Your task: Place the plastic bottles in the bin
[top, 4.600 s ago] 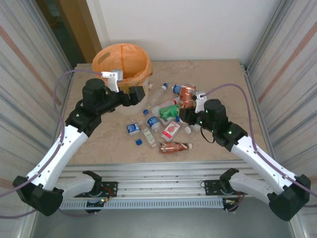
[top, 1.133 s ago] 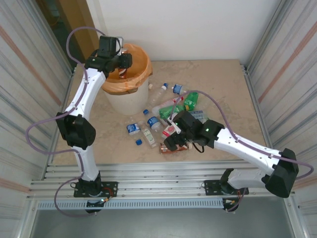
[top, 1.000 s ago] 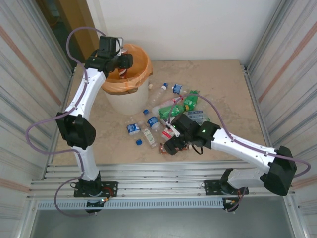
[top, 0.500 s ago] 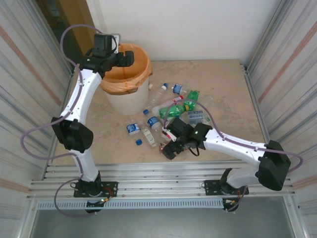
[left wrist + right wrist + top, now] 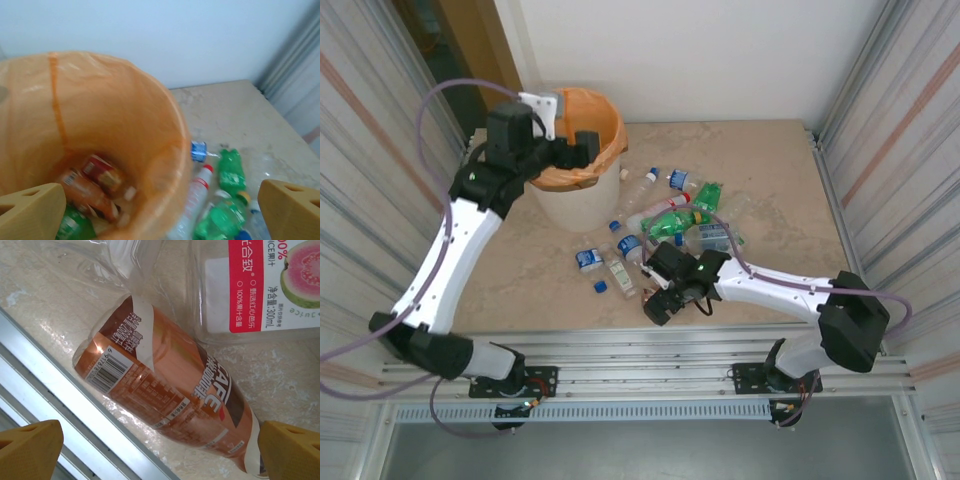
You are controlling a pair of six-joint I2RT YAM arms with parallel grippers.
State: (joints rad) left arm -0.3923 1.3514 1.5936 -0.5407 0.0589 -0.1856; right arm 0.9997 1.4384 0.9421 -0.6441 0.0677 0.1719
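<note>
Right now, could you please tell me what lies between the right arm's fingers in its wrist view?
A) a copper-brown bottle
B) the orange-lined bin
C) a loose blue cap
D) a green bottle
A: the right wrist view shows a copper-brown bottle lying on its side on the table, between the two wide-apart fingers.

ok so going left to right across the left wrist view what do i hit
bin with a brown bottle inside → red-capped bottle → far green bottle
</note>
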